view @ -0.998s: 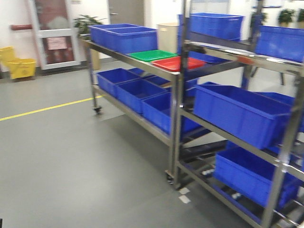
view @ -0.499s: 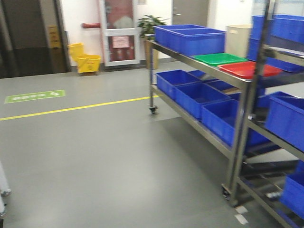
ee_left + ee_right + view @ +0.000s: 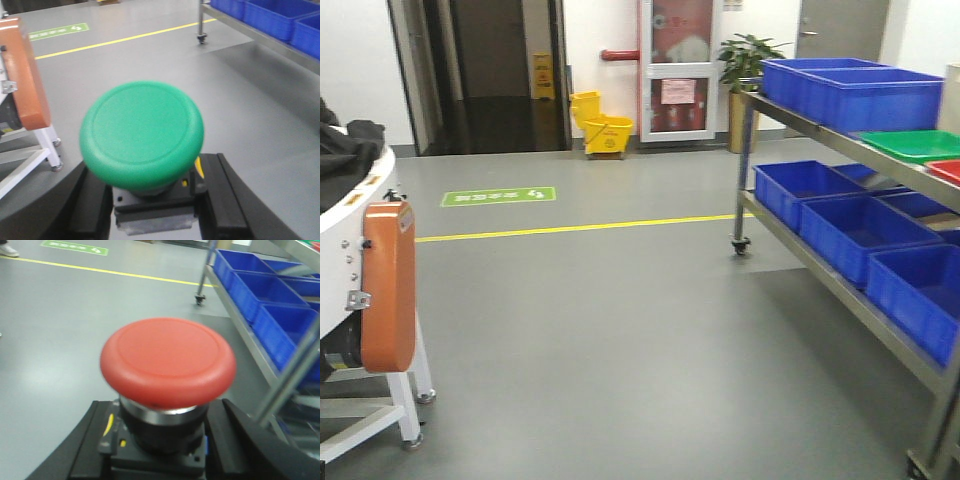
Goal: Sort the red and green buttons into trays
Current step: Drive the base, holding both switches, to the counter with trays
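two tools each pinch a button by its dark base: the left tool [image 3: 154, 202] grips the green button [image 3: 142, 132], the right tool [image 3: 157, 442] the red button [image 3: 167, 357], caps toward the wrist cameras, over grey floor. well away, the green tray [image 3: 915, 145] and red tray [image 3: 948, 171] lie side by side on the top shelf of the steel rack [image 3: 820, 128], next to blue crates [image 3: 865, 90].

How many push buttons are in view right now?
2. The green button is held in the left gripper; the red button is held the same way in the right gripper. None shows on the rack, though the green tray and red tray are partly cut off.
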